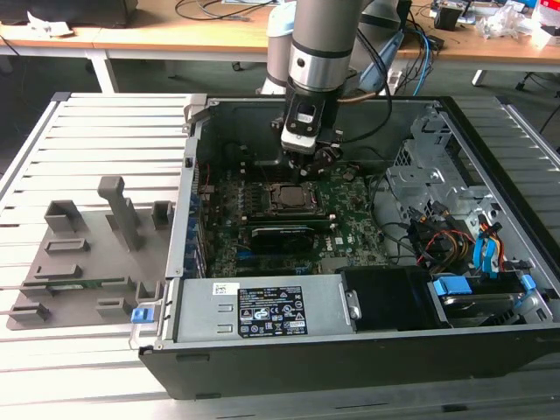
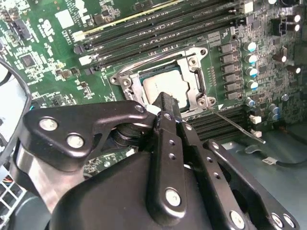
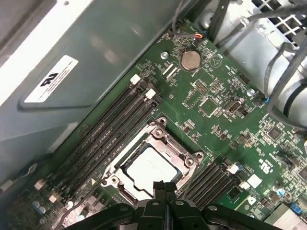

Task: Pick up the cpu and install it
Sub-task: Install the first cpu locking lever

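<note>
The cpu, a pale silver square, lies flat inside the motherboard socket, with the metal frame around it. My gripper hovers just above the socket. Its two black fingers are pressed together with nothing between them. In the exterior view the gripper hangs inside the open computer case, just above the socket.
On the exterior view's left, a grey holder tray with upright blocks lies on the slatted table. Inside the case are the power supply, a drive cage and loose cables. Memory slots run beside the socket.
</note>
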`<state>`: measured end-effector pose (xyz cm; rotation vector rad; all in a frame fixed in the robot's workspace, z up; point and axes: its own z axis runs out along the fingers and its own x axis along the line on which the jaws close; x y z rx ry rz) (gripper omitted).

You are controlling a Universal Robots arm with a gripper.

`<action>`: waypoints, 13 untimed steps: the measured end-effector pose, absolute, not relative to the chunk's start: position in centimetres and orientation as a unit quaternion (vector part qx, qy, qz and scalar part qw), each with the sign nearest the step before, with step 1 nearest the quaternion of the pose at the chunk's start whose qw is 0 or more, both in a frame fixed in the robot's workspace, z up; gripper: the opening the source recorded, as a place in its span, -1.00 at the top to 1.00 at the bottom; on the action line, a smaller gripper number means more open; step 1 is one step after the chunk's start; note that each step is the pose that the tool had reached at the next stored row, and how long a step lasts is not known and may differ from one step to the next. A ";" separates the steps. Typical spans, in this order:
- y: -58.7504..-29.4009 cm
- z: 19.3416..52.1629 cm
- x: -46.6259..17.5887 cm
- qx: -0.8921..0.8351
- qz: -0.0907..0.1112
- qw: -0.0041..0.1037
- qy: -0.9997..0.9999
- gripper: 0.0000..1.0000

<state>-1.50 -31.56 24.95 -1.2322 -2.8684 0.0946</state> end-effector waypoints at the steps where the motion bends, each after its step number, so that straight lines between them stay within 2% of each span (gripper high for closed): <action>1: -31.6 25.0 -1.5 -0.383 0.030 0.009 -0.923 0.79; 13: -31.6 25.0 -1.5 -0.270 0.031 0.005 -0.962 0.79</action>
